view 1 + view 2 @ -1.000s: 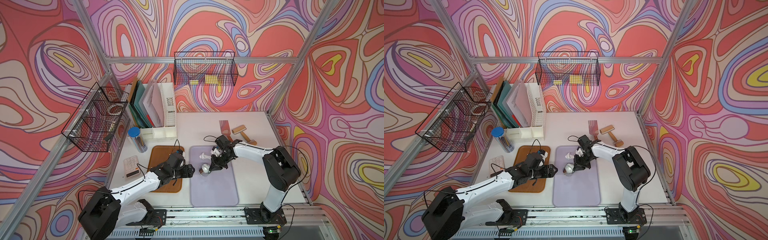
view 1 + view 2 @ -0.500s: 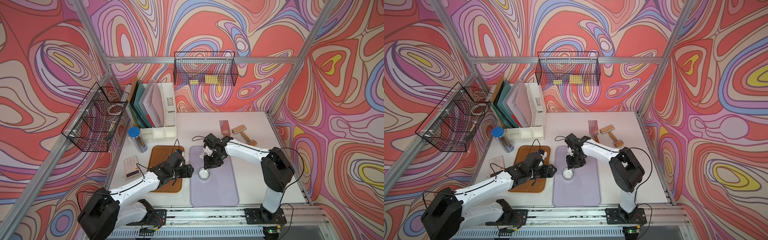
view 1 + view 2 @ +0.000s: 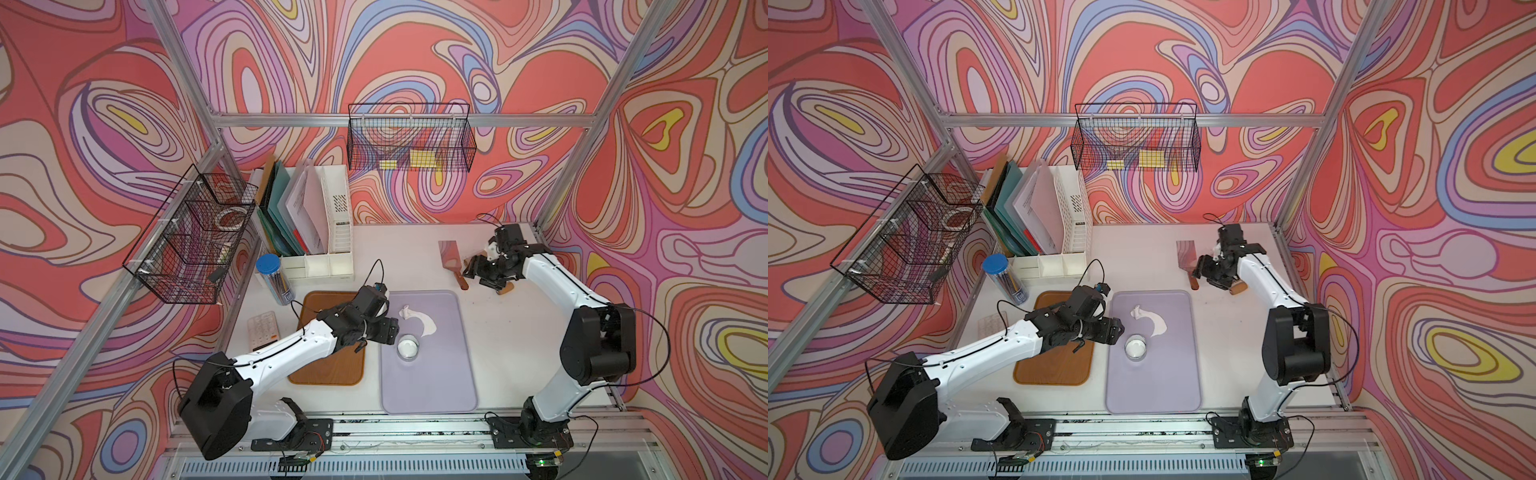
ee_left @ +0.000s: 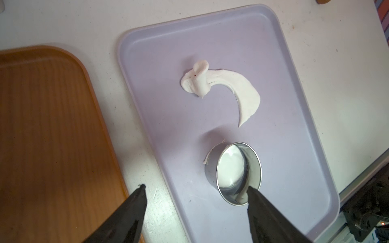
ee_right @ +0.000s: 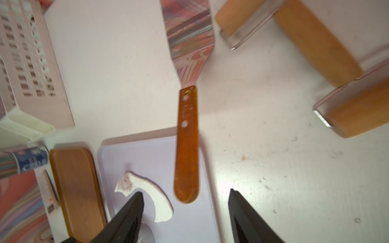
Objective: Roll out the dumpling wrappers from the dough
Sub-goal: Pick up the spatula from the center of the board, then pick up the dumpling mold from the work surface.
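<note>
Dough [image 4: 242,88] in tray [image 4: 168,63] far half, apart from cup [image 4: 210,170]; left pincer [image 4: 196,187] spread.

A robotics lab test cell: an aluminium frame [image 3: 291,120] holds swirl-printed walls [image 3: 415,62] round a white desk [image 3: 519,332], a left arm [image 3: 291,353] and a right arm [image 3: 557,278] are mounted on a rail [image 3: 415,426] at its front edge, and dough [image 3: 419,322] on a lilac tray [image 3: 428,386] shares the desk with a file holder [image 3: 338,216], below a hanging wire basket [image 3: 409,145]

Dough [image 4: 242,92]: 1 ragged, curved white scrap, lying flat on the purple tray [image 4: 168,130]. Wrapper [image 4: 230,168]: 1 round white disc, flat inside the steel ring [image 4: 210,171].
</note>
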Controlling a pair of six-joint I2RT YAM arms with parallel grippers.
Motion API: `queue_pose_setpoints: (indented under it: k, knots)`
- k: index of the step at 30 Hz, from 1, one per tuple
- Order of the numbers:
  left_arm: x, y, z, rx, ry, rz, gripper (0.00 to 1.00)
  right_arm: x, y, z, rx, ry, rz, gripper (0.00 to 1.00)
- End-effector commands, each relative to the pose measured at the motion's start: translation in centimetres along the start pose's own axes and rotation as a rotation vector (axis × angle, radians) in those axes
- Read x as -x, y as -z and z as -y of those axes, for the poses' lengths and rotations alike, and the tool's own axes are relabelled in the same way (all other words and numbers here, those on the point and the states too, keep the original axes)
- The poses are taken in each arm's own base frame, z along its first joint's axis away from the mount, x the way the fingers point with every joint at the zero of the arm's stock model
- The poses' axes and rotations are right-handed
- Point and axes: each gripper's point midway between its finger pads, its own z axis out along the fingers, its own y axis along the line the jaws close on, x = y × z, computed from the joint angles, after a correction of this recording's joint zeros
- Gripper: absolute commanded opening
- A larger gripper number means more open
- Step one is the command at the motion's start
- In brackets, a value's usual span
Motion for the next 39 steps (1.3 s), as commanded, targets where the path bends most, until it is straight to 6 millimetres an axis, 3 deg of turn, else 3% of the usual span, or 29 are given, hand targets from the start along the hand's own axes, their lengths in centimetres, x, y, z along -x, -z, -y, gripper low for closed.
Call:
queue_pose_setpoints:
  k: [1, 6, 9, 15, 20, 24, 28, 31, 39]
  knots:
    - [-0.1, 0.1, -0.2, 0.067, -0.118, -0.046, 0.8, 0.1, -2.4, -3.7, 0.299, -0.127, -0.075, 0.7]
    - [0.5, 0.0, 0.0, 0.077, -0.166, -0.059, 0.81, 1.1, -6.2, -2.4, 0.397, -0.285, -0.104, 0.7]
    - [0.8, -0.1, 0.4, 0.064, -0.18, -0.065, 0.81, 1.0, -7.7, -2.2, 0.469, -0.343, -0.124, 0.65]
    - [0.8, -1.0, 0.9, 0.083, -0.241, -0.104, 0.81, 0.5, -8.0, -2.2, 0.525, -0.372, -0.129, 0.4]
    - [1.1, -1.6, 1.3, 0.117, -0.37, -0.129, 0.8, 0.1, -6.5, -2.3, 0.513, -0.319, -0.136, 0.14]
    - [1.7, -2.1, 2.1, 0.117, -0.477, -0.14, 0.75, -1.0, -4.2, -2.7, 0.473, -0.25, -0.148, 0.03]
    - [1.1, -3.9, 3.9, 0.092, -0.626, -0.202, 0.61, -3.1, -0.8, -2.8, 0.4, -0.169, -0.157, 0.02]
    - [0.2, -5.3, 4.1, 0.102, -0.723, -0.27, 0.48, -5.1, 1.1, -2.6, 0.37, -0.138, -0.173, 0.02]
    - [-0.8, -6.6, 4.0, 0.104, -0.829, -0.366, 0.38, -7.9, 4.3, -2.2, 0.323, -0.087, -0.16, 0.03]
